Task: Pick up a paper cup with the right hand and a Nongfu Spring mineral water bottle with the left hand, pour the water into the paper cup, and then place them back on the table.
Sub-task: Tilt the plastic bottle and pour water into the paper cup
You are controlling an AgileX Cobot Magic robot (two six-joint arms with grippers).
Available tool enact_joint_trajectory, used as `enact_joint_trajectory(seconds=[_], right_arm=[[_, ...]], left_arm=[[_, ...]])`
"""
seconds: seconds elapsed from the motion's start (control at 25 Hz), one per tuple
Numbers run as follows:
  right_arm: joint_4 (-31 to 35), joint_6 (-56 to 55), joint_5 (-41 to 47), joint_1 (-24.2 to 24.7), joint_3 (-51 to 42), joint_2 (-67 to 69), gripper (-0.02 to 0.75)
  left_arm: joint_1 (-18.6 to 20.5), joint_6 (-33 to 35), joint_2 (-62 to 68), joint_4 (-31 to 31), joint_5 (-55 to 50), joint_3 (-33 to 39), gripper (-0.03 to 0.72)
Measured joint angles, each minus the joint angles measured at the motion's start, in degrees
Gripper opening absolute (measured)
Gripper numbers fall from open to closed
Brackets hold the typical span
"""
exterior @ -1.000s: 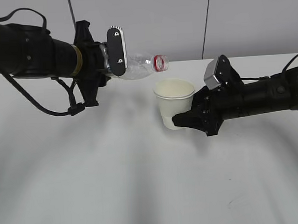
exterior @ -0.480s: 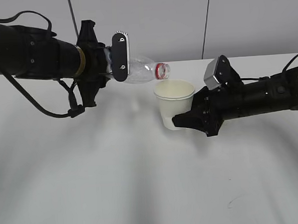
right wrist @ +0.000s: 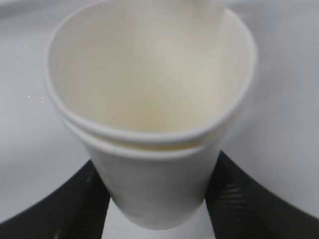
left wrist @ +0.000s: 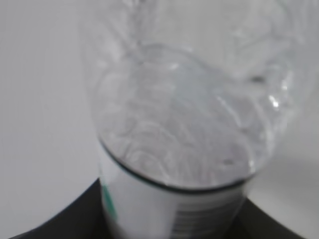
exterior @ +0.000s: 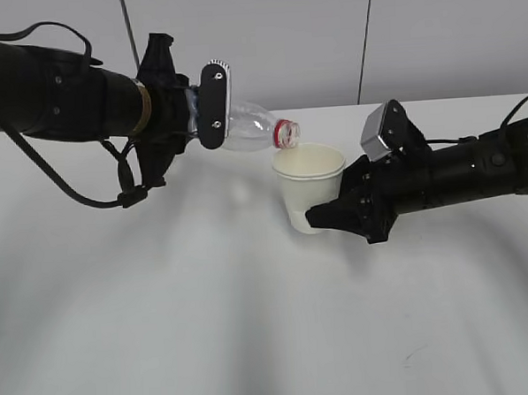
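While the Nongfu Spring mineral water bottle (exterior: 247, 131) is gripped near its base by the left hand (exterior: 202, 108) and tipped almost level, its red-ringed mouth is held just above the near rim of the paper cup (exterior: 308, 184). The cup is pinched low on its wall by the right hand (exterior: 334, 213), above the white surface (exterior: 209, 324). Water could be spilled past the rim, it is judged, because the mouth sits at the cup's edge rather than over its centre.
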State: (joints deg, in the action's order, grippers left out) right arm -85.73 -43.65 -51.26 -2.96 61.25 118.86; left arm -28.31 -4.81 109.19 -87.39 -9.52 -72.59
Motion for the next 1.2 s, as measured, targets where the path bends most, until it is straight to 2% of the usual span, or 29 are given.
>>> enact_joint_trajectory(seconds=[1.2], right_arm=[[-2.7, -2.4, 0.0, 0.0, 0.0, 0.0, 0.408]], left_arm=[[0.0, 0.2, 0.0, -7.9, -1.2, 0.0, 0.302]])
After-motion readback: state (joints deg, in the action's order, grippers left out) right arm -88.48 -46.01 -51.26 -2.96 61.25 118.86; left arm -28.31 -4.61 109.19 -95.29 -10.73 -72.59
